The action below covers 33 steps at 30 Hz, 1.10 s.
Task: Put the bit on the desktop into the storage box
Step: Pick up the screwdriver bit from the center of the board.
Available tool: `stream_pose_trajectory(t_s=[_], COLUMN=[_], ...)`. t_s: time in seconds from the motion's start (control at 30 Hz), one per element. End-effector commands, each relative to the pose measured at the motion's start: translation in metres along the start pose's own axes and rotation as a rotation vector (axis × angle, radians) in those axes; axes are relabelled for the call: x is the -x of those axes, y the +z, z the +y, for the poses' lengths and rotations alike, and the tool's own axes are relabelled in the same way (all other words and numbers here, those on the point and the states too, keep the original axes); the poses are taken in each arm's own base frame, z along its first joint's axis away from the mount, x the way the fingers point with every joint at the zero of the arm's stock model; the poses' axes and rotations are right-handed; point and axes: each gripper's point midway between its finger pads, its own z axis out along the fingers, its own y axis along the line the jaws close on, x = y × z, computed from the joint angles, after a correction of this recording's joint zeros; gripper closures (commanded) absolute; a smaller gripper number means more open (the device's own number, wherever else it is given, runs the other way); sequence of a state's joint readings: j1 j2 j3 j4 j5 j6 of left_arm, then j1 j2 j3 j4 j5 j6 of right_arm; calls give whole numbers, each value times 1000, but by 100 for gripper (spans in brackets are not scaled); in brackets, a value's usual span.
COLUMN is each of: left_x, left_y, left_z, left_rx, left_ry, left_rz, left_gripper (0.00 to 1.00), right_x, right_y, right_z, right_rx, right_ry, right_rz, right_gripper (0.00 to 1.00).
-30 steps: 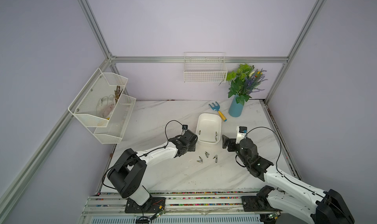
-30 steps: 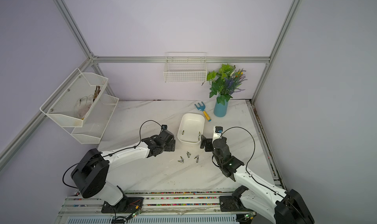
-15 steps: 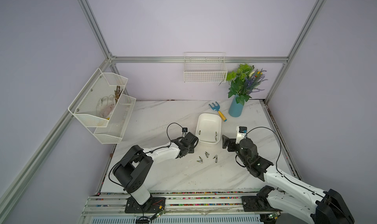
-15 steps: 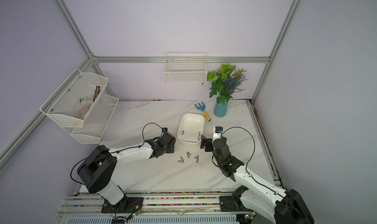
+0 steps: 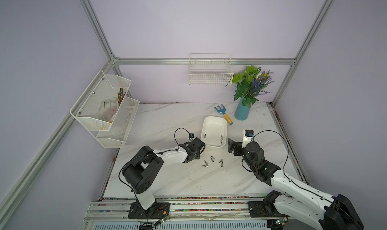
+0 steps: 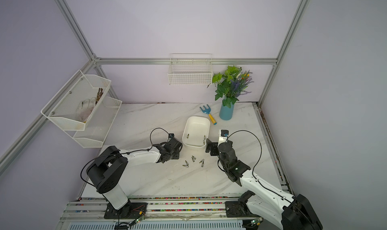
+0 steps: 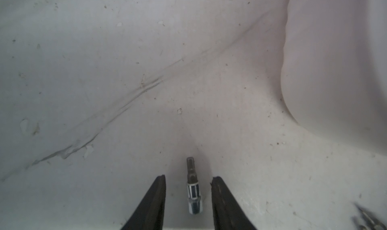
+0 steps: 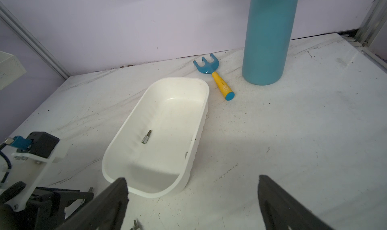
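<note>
On the desktop (image 5: 167, 176): a white marble-look top with grey veins. Clock hours below are read in the top views.
The mesh rack (image 5: 104, 107): two tiers, hung on the side wall at nine o'clock.
The wire basket (image 5: 210, 76): hung on the back wall at twelve o'clock.
The vase (image 5: 241, 111): blue, upright and full of greenery, toward two o'clock on the desktop.
The storage box (image 5: 213, 126): a white tub toward one o'clock from the middle, with a few stored bits (image 8: 146, 137) lying inside.
The rake (image 5: 223, 113): blue head and yellow handle, flat at one o'clock of the storage box, just beside it.
My right gripper (image 8: 192, 179): at four o'clock of the storage box, fingers spread wide with nothing between them.
My left gripper (image 7: 188, 177): between seven and eight o'clock of the storage box. My fingers are partly apart and straddle one bit, with a gap on each side.
The bit (image 7: 193, 191): flat on the desktop, outside the storage box and near its wall.
The loose bits (image 5: 212, 158): a small cluster at six o'clock of the storage box, between my two grippers.
</note>
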<state>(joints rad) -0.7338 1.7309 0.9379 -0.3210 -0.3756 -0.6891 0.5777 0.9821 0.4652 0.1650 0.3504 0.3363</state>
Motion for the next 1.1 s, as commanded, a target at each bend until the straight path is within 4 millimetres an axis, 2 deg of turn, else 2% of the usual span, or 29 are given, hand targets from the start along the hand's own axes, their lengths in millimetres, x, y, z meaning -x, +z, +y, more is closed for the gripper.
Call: stream_pose_trajectory(t_s=[0.0,0.37,0.77,0.87,1.07], left_x=[3,-8,-25,-24,-17], left_y=[0,3,6,6,-1], left_z=[-5,-1,11,11,10], left_rx=[-18,-12,23,23,13], left_ry=[-10,-3,11,13,6], left_rz=[-15,11,55,54,32], left_gripper=[63,74,80,85,86], right_x=[1,1,1,0,1], right_y=[1,1,1,1,1], right_z=[-2,-2,-3,-3,-3], right_rx=[-6,-8,-10,-12,-11], right_ry=[11,12,11,11,12], right_rz=[-13,-13,-13,-12,-15], right_gripper=[0,0,0,0,0])
